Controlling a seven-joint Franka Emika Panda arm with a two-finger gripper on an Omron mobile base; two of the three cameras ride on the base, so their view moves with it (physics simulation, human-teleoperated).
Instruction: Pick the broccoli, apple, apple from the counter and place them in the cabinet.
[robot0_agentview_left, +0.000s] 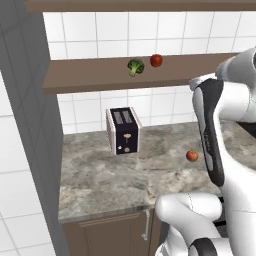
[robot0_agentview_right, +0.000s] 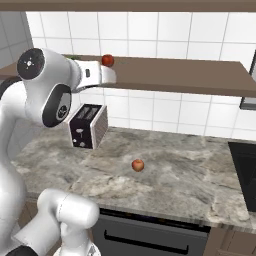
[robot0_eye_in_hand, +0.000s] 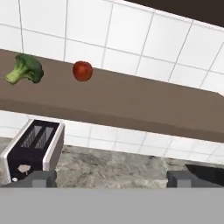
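Two items already sit on your long brown wooden wall shelf (robot0_agentview_left: 95, 75): the small green broccoli floret (robot0_agentview_left: 135, 66) and, just beside it, the deep red apple (robot0_agentview_left: 156, 60). Your orange-red apple (robot0_agentview_left: 191, 155) rests on the grey-beige marbled stone counter (robot0_agentview_left: 105, 182), well apart from the black-and-silver toaster (robot0_agentview_left: 123, 130) standing near the tiled wall. Your two-finger gripper (robot0_eye_in_hand: 112, 178) is raised near shelf height with its jaws spread wide, holding nothing.

Brown cabinet (robot0_agentview_left: 90, 75) upper frame bearing broccoli (robot0_agentview_left: 135, 66) and red apple (robot0_agentview_left: 156, 60), marbled counter (robot0_agentview_left: 100, 180) below carrying toaster (robot0_agentview_left: 123, 131), orange-red apple (robot0_agentview_left: 191, 156) right of centre
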